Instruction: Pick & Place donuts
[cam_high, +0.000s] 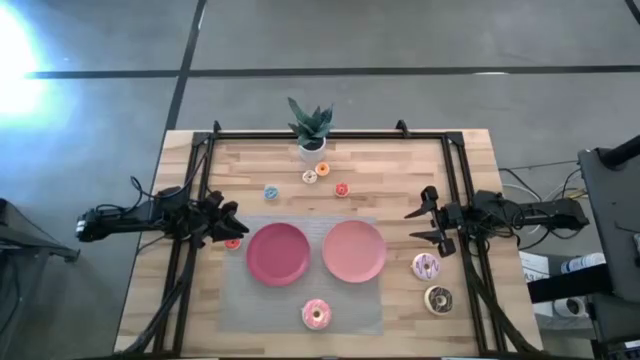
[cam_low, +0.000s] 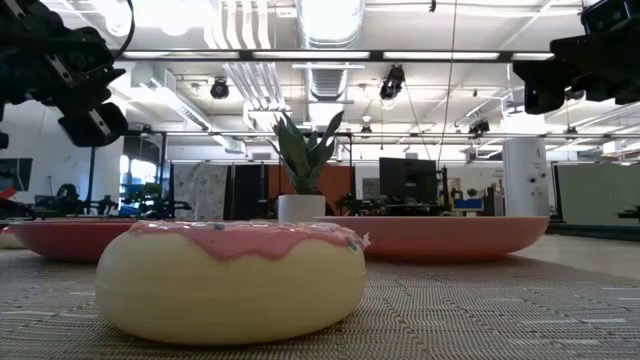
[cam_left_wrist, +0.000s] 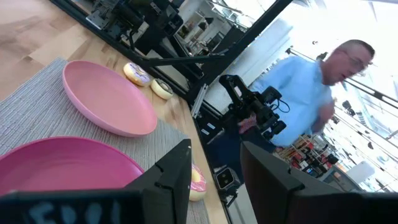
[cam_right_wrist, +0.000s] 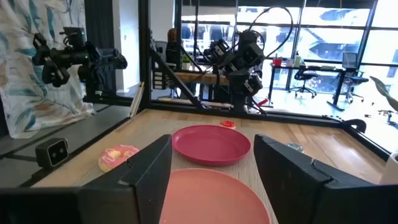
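Note:
Both grippers hover open and hold nothing. My left gripper (cam_high: 228, 225) is over the mat's left edge, beside the darker pink-red plate (cam_high: 278, 253), with a tiny red donut (cam_high: 232, 243) lying on the table just by it. My right gripper (cam_high: 432, 222) is right of the lighter plate (cam_high: 354, 250). The lilac donut (cam_high: 426, 266) and the chocolate donut (cam_high: 438, 298) lie flat on the wood near it. The pink donut (cam_high: 317, 314) lies on the mat at the near edge. The tiny blue donut (cam_high: 271, 192) and other tiny ones (cam_high: 309, 177) (cam_high: 341, 189) lie on the far side.
A grey mat (cam_high: 240, 300) carries both plates. A potted plant (cam_high: 311, 130) stands at the far edge. Black frame rails (cam_high: 195, 180) (cam_high: 460, 180) run along the table's left and right sides. A person in a blue shirt (cam_left_wrist: 311, 93) stands beyond the table's right side.

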